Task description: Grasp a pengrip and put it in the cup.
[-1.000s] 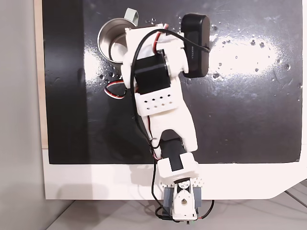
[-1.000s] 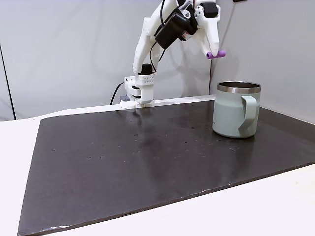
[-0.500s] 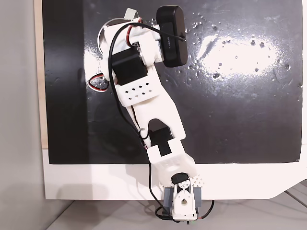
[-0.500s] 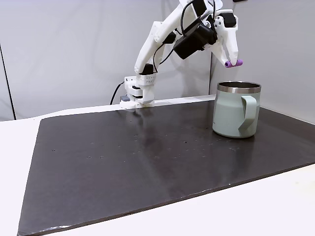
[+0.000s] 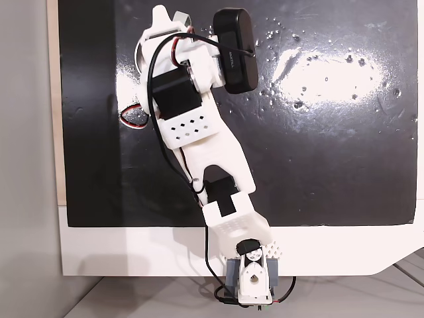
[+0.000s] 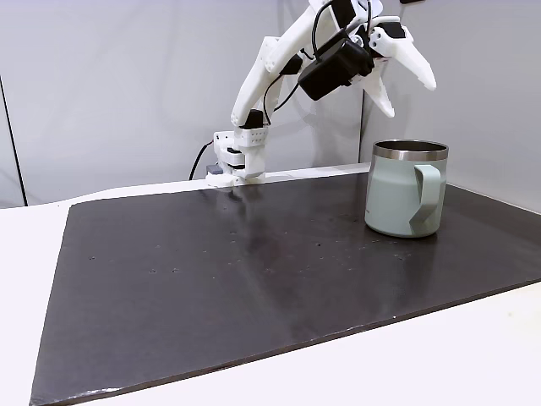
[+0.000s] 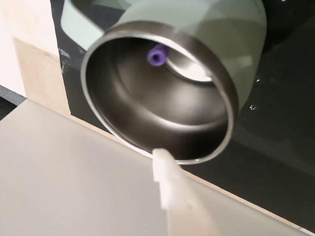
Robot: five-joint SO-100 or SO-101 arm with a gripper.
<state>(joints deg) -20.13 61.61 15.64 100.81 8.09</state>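
Robot gripper (image 6: 407,85) hangs over a metal mug (image 6: 406,199) with its jaws spread wide and empty; the drop looks done.

In the wrist view the pengrip (image 7: 157,55), a tiny purple ribbed cylinder, is inside the mug's (image 7: 162,98) shiny bowl near its far wall. The next move is probably just lifting the arm clear without knocking the rim.

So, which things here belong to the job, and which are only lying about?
Job:
- pengrip, now inside the cup
- cup
- gripper, jaws open above the cup

Lying about:
- black mat
- droplets on the mat
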